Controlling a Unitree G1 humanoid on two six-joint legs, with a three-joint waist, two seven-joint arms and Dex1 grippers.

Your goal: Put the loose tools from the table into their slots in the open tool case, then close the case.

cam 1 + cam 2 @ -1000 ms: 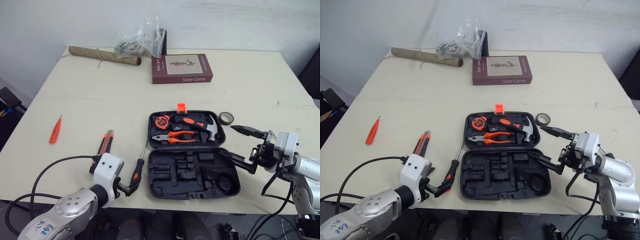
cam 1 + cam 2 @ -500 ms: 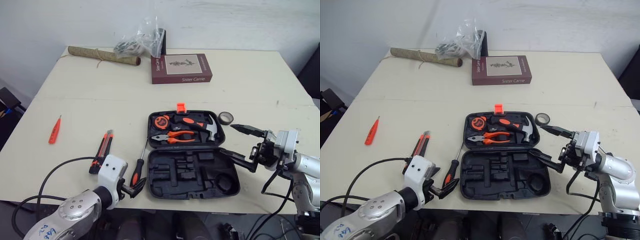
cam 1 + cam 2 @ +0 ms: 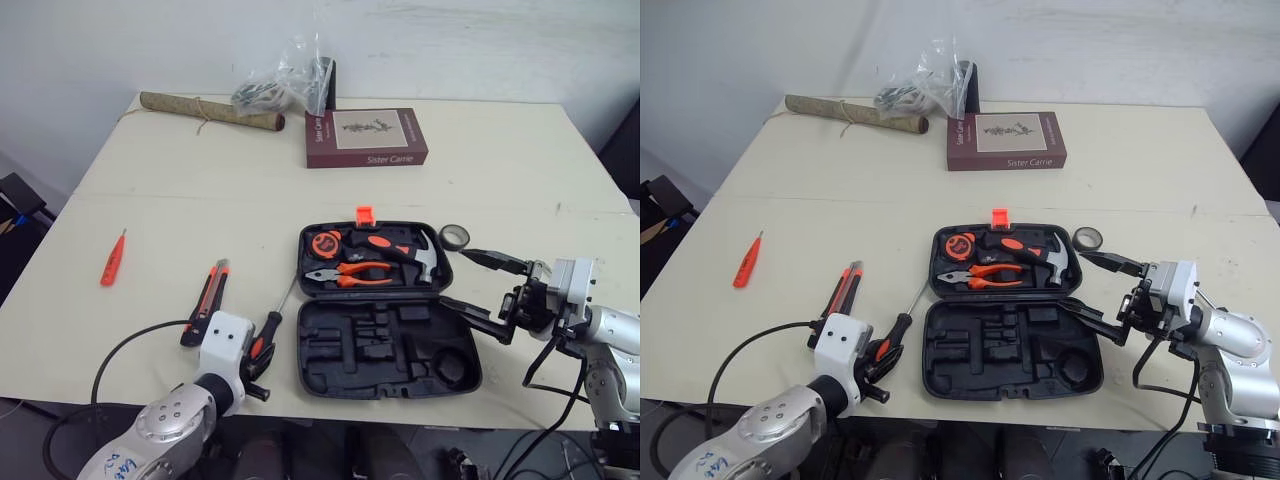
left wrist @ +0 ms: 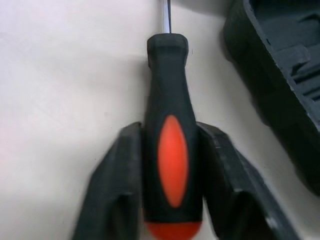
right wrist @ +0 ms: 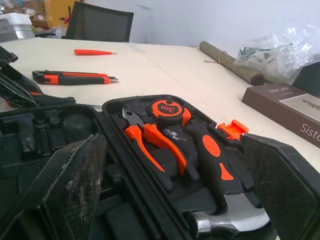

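**Left gripper** [image 4: 170,134]: at the near table edge, fingers [image 4: 123,165] pressed against both sides of the screwdriver handle, clamped on it.

**Screwdriver** [image 3: 270,326]: black handle with an orange inlay, held in the left gripper. Its metal shaft runs away from the gripper along the table [image 3: 200,200], just beside the case's left wall.

**Right gripper** [image 3: 454,277]: fingers wide apart and holding nothing, at the right edge of the case, roughly level with the hinge line between the two halves.

**Tool case** [image 3: 340,362]: black and open flat, between the two grippers. The near half has bare moulded slots. The far half holds a tape measure [image 3: 324,243], orange-handled pliers [image 3: 345,275] and a hammer [image 3: 400,250]. An orange latch [image 3: 364,214] sits on the far rim.

**Utility knife** [image 3: 206,298]: black and orange, on the table just outboard of the left gripper, not touching it.

**Small orange screwdriver** [image 3: 112,258]: well apart from the left gripper, further out to its left.

**Tape roll** [image 3: 454,236]: dark, on the table just beyond the right gripper's far finger.

**Background**: a book [image 3: 366,137], a rolled mat [image 3: 210,110] and a plastic bag [image 3: 285,85], far beyond both grippers.
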